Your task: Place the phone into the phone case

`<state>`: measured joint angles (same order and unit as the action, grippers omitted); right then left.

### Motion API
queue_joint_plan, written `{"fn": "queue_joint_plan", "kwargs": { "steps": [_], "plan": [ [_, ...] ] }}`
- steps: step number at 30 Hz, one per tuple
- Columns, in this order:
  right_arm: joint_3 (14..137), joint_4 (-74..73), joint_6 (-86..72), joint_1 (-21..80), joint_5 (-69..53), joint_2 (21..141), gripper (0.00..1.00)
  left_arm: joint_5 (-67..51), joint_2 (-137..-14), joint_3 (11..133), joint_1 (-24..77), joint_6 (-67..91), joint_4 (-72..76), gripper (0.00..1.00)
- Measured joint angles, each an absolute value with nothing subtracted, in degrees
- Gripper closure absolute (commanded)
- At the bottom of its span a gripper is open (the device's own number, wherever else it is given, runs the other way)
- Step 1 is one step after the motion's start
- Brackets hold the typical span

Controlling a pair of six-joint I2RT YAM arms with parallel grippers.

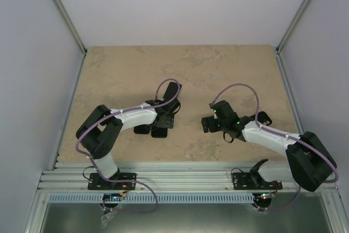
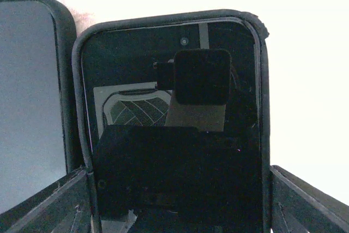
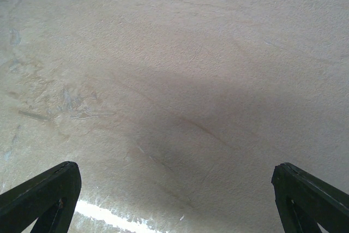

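Observation:
In the left wrist view a phone [image 2: 136, 53] lies face up, its glossy black screen mirroring my gripper. A dark rubbery rim [image 2: 265, 107] frames it and looks like the phone case; its top right corner sits uneven. A second flat item [image 2: 27, 107] with a grey face and a thick dark rim lies just to its left; I cannot tell what it is. My left gripper [image 2: 177, 195] is wide open, one finger at each long side of the phone. In the top view it [image 1: 163, 121] hovers over both dark items [image 1: 144, 130]. My right gripper [image 1: 208, 125] is open and empty.
The right wrist view shows only bare beige tabletop [image 3: 174, 80] between the spread fingers [image 3: 38, 195]. Grey walls with metal posts [image 1: 65, 15] enclose the table on three sides. A slotted metal rail [image 1: 180, 178] runs along the near edge by the arm bases.

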<state>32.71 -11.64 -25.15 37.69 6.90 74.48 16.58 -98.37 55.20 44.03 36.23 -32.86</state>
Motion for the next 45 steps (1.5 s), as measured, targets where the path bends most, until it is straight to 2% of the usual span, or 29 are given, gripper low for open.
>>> {"fn": "queue_joint_plan", "kwargs": {
  "steps": [12,25,28,38,45],
  "plan": [
    [32.7,-11.6,-25.1,37.7,6.9,74.5,0.02,16.4,-99.5,56.1,42.5,34.2,-31.2,0.13],
    [33.1,-13.1,-25.2,37.7,7.1,72.3,0.02,16.3,-99.2,56.7,42.2,34.3,-31.4,0.02],
    [34.1,-14.8,-25.2,37.5,7.9,70.1,0.02,14.9,-95.6,56.4,42.1,34.3,-31.7,0.02],
    [36.4,-21.6,-27.3,30.8,11.9,67.5,0.05,11.6,-72.4,57.0,42.0,34.2,-35.9,0.01],
    [36.4,-24.3,-32.1,22.0,12.0,68.0,0.22,13.3,-63.7,62.5,42.0,30.9,-42.5,0.01]
  ]
}}
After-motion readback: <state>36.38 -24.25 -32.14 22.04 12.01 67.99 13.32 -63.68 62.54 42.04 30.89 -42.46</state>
